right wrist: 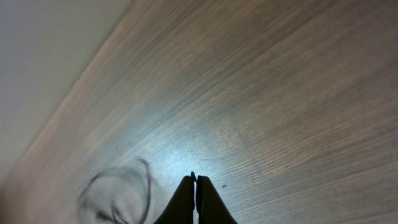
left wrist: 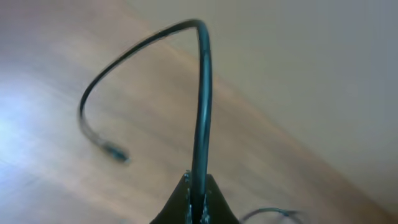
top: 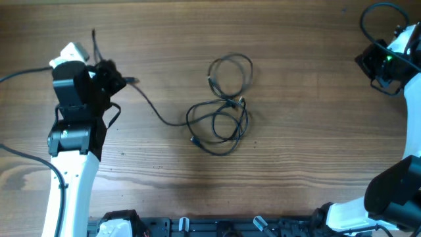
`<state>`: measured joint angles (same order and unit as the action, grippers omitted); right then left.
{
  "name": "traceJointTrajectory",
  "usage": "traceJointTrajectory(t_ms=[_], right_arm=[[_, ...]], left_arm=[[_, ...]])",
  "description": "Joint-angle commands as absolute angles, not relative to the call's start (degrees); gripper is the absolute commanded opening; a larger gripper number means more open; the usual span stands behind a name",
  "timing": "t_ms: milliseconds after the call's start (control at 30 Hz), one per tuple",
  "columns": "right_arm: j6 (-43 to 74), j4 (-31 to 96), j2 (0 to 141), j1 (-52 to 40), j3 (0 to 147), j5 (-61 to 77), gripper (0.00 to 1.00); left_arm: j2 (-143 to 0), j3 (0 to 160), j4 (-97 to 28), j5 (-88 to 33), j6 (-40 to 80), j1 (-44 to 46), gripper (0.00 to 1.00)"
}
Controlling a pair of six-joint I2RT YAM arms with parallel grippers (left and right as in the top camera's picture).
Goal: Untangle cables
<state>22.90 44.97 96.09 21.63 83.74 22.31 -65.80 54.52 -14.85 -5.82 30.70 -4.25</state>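
Toward the left of the overhead frame, the left arm's jaws are clamped shut on one strand (top: 151, 105) of the thin black flexible cords with small plug ends. That strand trails rightward across the brown wood-grain tabletop (top: 316, 151) to the main dark tangle (top: 230, 103), which lies at the centre of the frame as a rounder loop above several overlapping loops. In the left wrist view the pinched cord (left wrist: 202, 99) rises straight out of the closed jaws, arches over near the top of the frame and droops to a small plug end (left wrist: 116, 153) at middle left, hanging free of the wood. The white and black right arm (top: 388, 58) sits in the upper right corner of the overhead frame, well apart from the cords. Its wrist view shows the right arm's jaws pressed together on nothing, with the tangle (right wrist: 148, 183) only a blur at lower left. The step in hand looks like drawing one cord out of the knot by its end, with the strand not yet free of the loops. The next move probably calls for the right arm to reach in to the tangle. The right arm would likely need to come in and pin or lift the loops, since otherwise the whole bundle may simply slide along and tighten rather than let go.
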Motion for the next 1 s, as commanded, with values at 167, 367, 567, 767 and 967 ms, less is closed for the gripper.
traceJointTrajectory(t_ms=[167, 367, 567, 767, 967], right_arm=[[12.2, 45.0, 95.4, 14.6, 84.3, 33.1, 0.4], [8.6, 43.2, 95.4, 8.0, 84.3, 36.6, 0.58], [-2.1, 41.8, 95.4, 3.4, 84.3, 52.6, 0.63], [-6.1, 42.1, 95.4, -5.8, 84.3, 58.1, 0.66], [-7.2, 41.2, 95.4, -18.2, 84.3, 52.2, 0.67]], left_arm=[[-61.8, 54.8, 18.8, -38.4, 48.4, -4.2, 0.04], [-57.4, 54.8, 36.0, -37.9, 62.8, -4.2, 0.04], [-57.7, 54.8, 24.2, -37.8, 63.2, -4.2, 0.04], [-61.7, 54.8, 11.9, -35.5, 63.3, -4.2, 0.04], [-62.7, 54.8, 11.2, -28.7, 63.5, -4.3, 0.04]])
